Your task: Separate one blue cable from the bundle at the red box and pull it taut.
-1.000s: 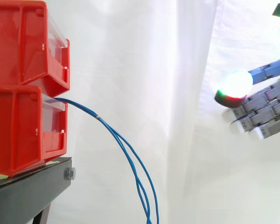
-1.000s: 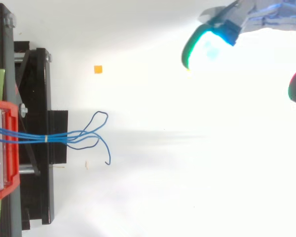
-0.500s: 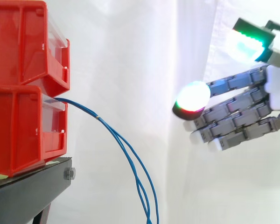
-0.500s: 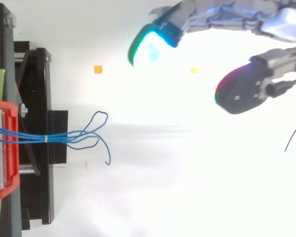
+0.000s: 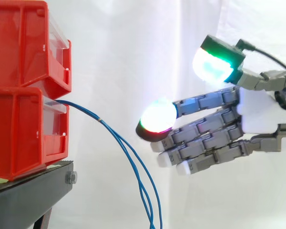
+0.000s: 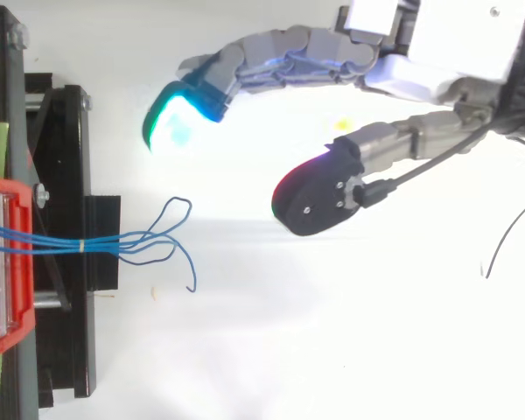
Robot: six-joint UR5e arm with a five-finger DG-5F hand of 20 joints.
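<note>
Several thin blue cables (image 5: pixel 126 148) leave the lower red box (image 5: pixel 26 131) as a bundle, tied by a small pale band (image 6: pixel 81 246), and droop down past the stand. From above their ends fan into loops (image 6: pixel 162 232) past the stand's edge. My hand (image 5: pixel 257 119) reaches in from the right, open, fingers stretched toward the boxes and the thumb spread apart above them. Its nearest glowing fingertip (image 5: pixel 156 120) hangs a short way right of the cables, touching nothing. In the top view the hand (image 6: pixel 455 39) sits off to one side of the loops.
A second red box (image 5: pixel 28 45) is stacked on the lower one, both on a black stand (image 5: pixel 33 195). A white curtain hangs behind. A small orange square (image 6: pixel 174 122) lies on the white floor beside the stand.
The hand has travelled left toward the boxes and cables, coming further into both views. Its fingers stay straight. The cables have not moved.
</note>
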